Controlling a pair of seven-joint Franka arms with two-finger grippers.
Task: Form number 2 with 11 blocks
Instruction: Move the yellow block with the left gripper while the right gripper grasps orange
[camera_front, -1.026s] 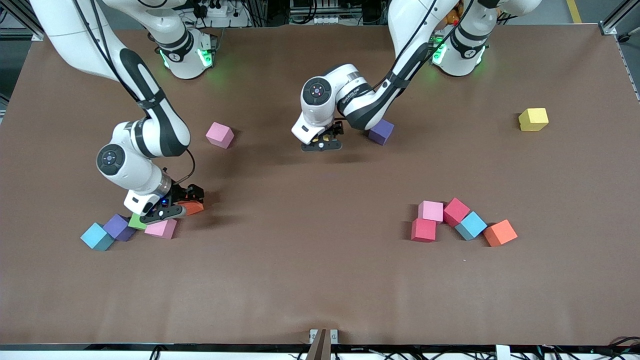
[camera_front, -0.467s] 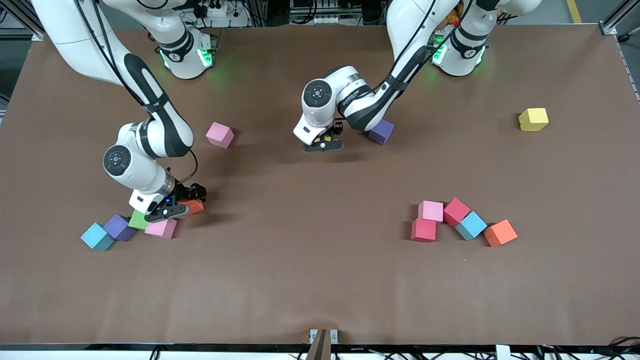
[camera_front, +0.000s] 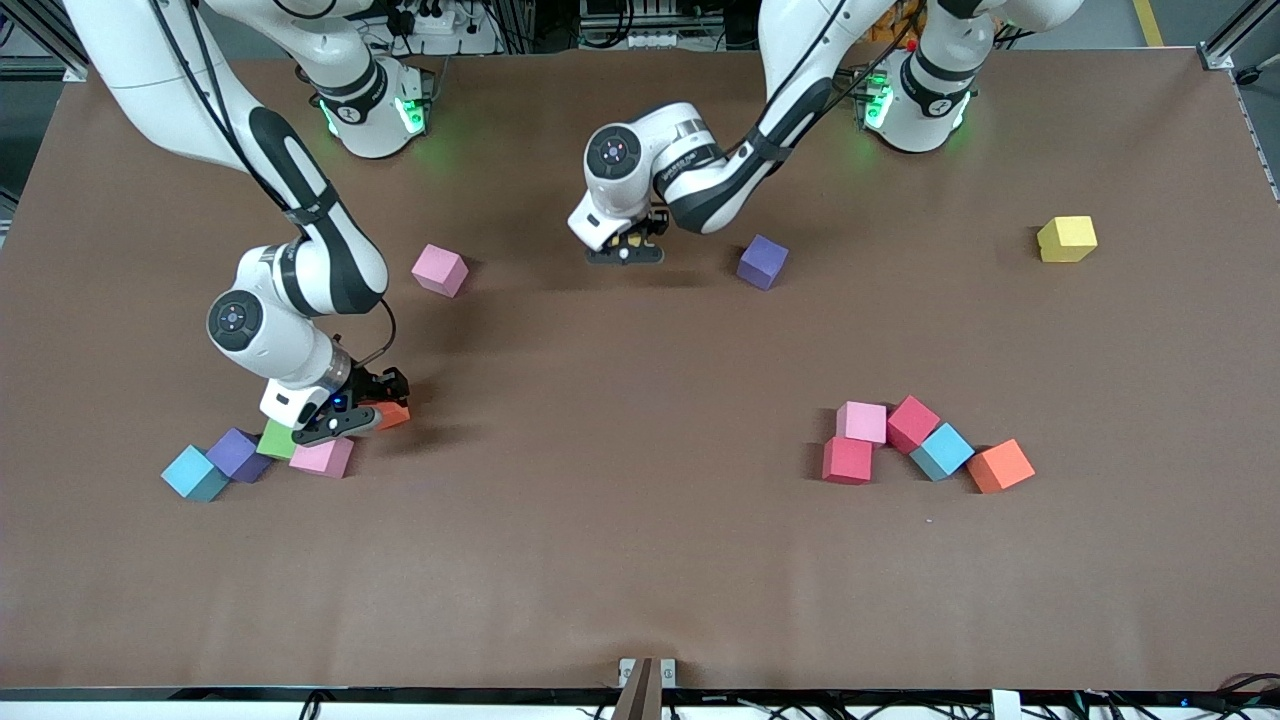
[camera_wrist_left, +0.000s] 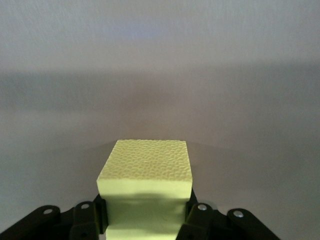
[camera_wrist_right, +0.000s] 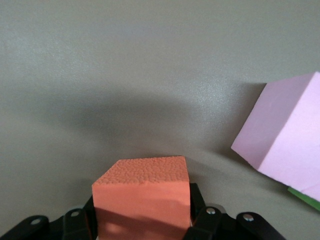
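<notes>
So, each tool has a block pinched.
Reading the table as a clock with 12 at the arm bases, I see the left tool at 12 clamped on a pale yellow block. The right tool at 9 squeezes an orange block just beside a pink block and a green block. Five loose blocks cluster near 3, in no order.
</notes>
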